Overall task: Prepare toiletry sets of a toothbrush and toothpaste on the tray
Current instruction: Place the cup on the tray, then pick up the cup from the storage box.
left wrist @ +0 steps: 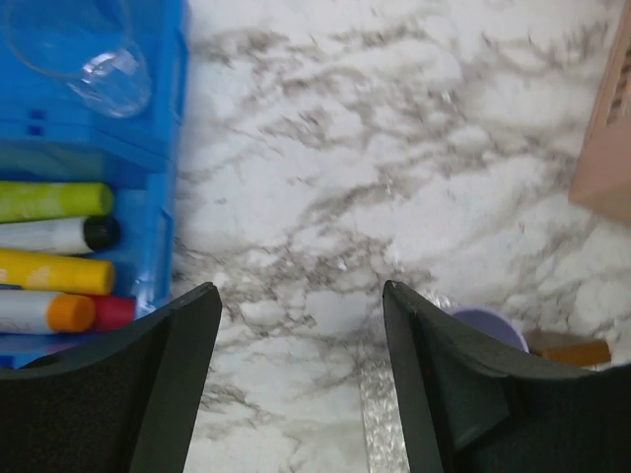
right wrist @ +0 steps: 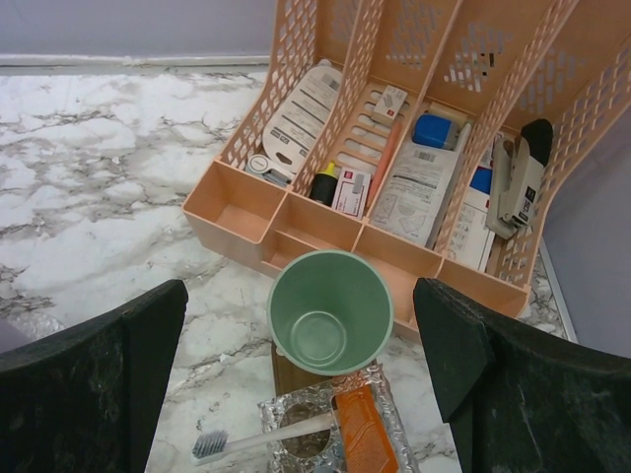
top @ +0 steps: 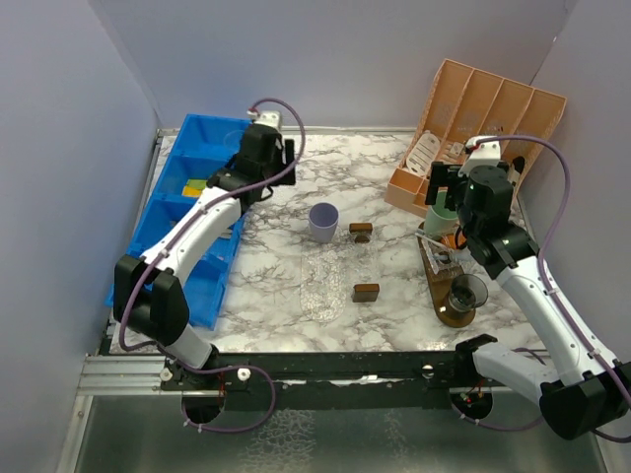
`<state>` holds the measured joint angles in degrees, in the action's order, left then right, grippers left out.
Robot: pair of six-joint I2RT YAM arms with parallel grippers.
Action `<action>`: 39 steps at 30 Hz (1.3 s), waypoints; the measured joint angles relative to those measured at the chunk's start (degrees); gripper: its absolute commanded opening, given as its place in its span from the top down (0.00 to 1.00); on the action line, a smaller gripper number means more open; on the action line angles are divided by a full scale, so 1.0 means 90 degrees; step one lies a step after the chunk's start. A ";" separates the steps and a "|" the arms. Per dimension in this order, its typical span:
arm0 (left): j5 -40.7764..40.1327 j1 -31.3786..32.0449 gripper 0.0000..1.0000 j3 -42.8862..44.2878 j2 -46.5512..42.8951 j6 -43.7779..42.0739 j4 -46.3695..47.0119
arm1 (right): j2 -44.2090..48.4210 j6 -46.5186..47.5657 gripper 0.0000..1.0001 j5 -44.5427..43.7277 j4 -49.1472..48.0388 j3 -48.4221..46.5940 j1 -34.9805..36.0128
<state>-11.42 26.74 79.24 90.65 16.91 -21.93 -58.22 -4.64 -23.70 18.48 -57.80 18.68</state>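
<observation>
Left tool (left wrist: 301, 291) with jaws apart over the bare marble desk (left wrist: 394, 148), gripping nothing. Right tool (right wrist: 301, 291) is spread wide over one mint green cup (right wrist: 330, 310) without touching it. That cup stands at the far end of the brown tray (top: 436, 286), just beside one clear textured cup (right wrist: 325, 434) carrying one toothbrush (right wrist: 256, 439) and one orange tube (right wrist: 363, 439). One smoky dark cup (top: 466, 292) sits at the tray's near end, and one lilac cup (top: 323, 221) stands mid-desk. Five tubes (left wrist: 54, 271) lie in the blue bin (left wrist: 163, 148). Print on the packets in the peach organizer (right wrist: 246, 202) is too small to read
</observation>
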 measured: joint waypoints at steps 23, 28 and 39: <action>-0.0236 -0.2674 0.43 0.5491 0.4850 0.0032 -0.0835 | -0.0355 -0.0002 0.00 -0.1219 0.0143 0.0015 0.0000; -0.0141 -0.2800 0.47 0.5916 0.5248 -0.0376 -0.0920 | -0.0588 -0.0070 0.00 -0.1360 0.0165 0.0012 0.0000; 0.0340 -0.2849 0.73 0.6186 0.5882 -0.0787 -0.1013 | -0.1071 -0.0066 0.00 -0.1406 0.0158 -0.0165 0.0000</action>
<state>-8.36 1.10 134.91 143.59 9.82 -31.05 -67.85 -5.23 -36.36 19.90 -59.29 18.68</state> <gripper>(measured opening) 0.381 0.997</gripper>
